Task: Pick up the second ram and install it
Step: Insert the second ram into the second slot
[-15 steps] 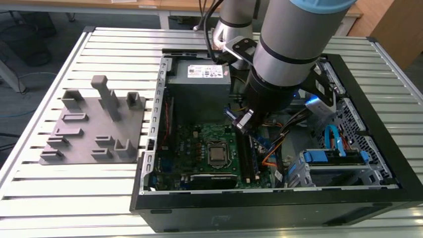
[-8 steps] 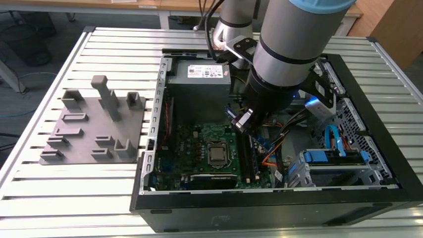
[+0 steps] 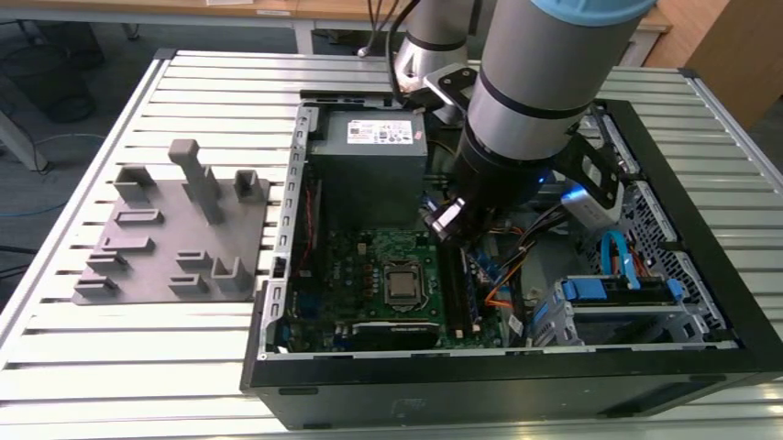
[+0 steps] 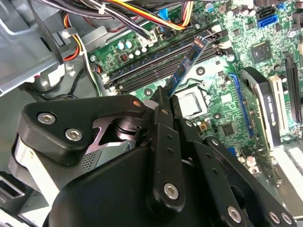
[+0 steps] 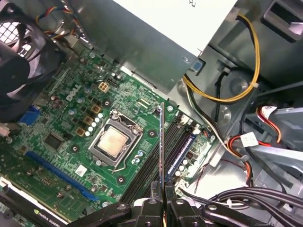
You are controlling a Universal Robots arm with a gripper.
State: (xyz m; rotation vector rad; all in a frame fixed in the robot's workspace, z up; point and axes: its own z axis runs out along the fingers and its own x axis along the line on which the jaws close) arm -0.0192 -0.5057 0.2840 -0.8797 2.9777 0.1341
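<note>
Clearly the gripper [image 5: 163, 193] is clamped on 1 end of the second ram [image 4: 185, 66]. The stick stands edge-on above the slot rails [image 4: 142, 71], just beside the silver socket [image 5: 115, 141]. Seating it well, I judge, calls for its long edge to run parallel with a free rail, the stick upright, and even pressure along its length. Counted: 1 stick held, 1 socket, what look like 4 rails.
</note>
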